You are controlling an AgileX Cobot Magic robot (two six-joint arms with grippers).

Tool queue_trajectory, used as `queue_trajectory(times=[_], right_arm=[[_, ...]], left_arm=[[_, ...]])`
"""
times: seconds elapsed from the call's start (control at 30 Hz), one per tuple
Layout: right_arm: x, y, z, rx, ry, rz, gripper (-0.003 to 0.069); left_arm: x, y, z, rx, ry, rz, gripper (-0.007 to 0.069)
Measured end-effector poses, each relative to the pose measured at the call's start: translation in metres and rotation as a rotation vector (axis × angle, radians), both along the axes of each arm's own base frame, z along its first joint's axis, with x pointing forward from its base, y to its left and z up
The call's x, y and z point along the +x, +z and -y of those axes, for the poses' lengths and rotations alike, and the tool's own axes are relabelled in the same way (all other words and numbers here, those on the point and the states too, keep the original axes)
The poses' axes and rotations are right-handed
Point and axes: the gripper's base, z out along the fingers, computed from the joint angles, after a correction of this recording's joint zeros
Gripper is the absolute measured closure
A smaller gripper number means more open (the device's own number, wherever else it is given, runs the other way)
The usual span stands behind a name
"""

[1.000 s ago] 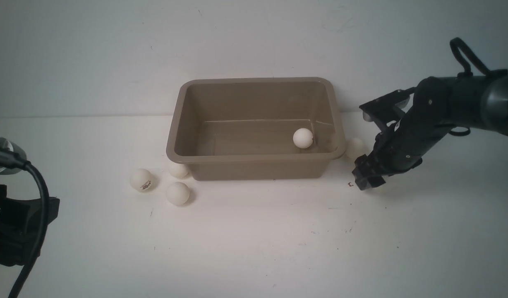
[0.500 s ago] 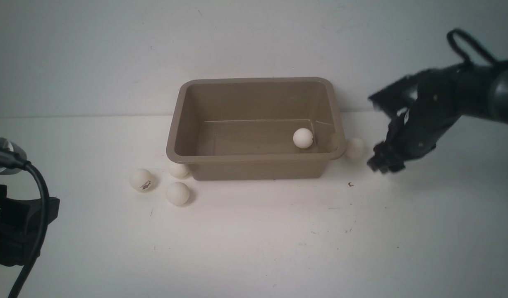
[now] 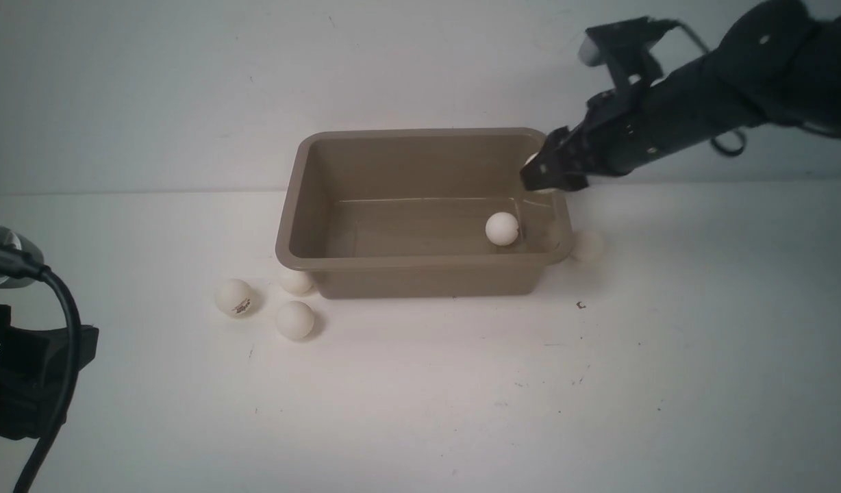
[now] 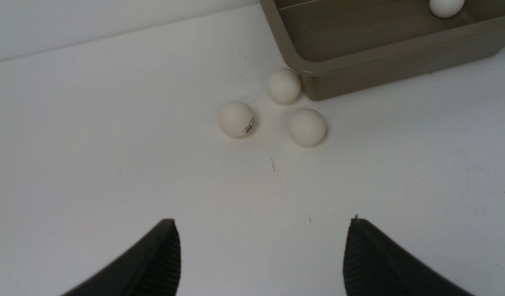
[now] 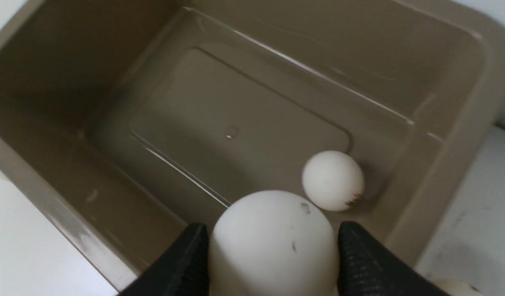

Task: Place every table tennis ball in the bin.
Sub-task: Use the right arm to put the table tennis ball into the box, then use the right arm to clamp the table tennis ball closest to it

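The right wrist view shows the right gripper clamped on a ball above the bin; the front view mostly hides it. Another ball lies inside, toward four o'clock. The left wrist view shows the left gripper open; in front, its arm is cut off.

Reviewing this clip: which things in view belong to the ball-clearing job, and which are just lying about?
Part of the job:
- off-white ball between the right fingers
- off-white ball inside the bin
- three off-white balls near the bin's left end
- off-white ball by its right end
- rectangular taupe plastic bin

Just lying about:
- nothing that I can see
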Motion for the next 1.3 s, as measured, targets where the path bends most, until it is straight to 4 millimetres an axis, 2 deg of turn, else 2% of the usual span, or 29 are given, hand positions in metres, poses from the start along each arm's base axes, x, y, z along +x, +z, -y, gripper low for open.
queue_trajectory(times=[0.17,0.63,0.8,0.9,1.03,1.17,1.2,1.3], right_arm=[[0.008,-0.031,-0.006,0.011,0.066,-0.011,0.0299],[0.006,-0.028,-0.007,-0.015,0.121,0.015,0.0297],[0.005,-0.023,-0.006,-0.028,0.146,0.045,0.0207],[0.005,-0.013,-0.007,-0.023,0.151,0.102,0.0141],[0.005,0.006,-0.007,-0.005,0.15,0.194,0.013],[0.007,0.04,-0.009,0.065,0.129,0.31,0.0127],[0.007,0.042,-0.009,0.07,0.129,0.315,0.0127],[0.005,0.065,-0.01,0.093,0.144,0.369,0.0127]], left_arm=[[0.0,0.0,0.0,0.0,0.0,-0.001,0.0146],[0.0,0.0,0.0,0.0,-0.001,-0.004,0.0146],[0.0,0.0,0.0,0.0,-0.002,-0.005,0.0146],[0.0,0.0,0.0,0.0,-0.002,-0.005,0.0146],[0.0,0.0,0.0,0.0,-0.002,-0.005,0.0146],[0.0,0.0,0.0,0.0,-0.002,-0.005,0.0146],[0.0,0.0,0.0,0.0,-0.002,-0.005,0.0146],[0.0,0.0,0.0,0.001,-0.002,-0.005,0.0146]])
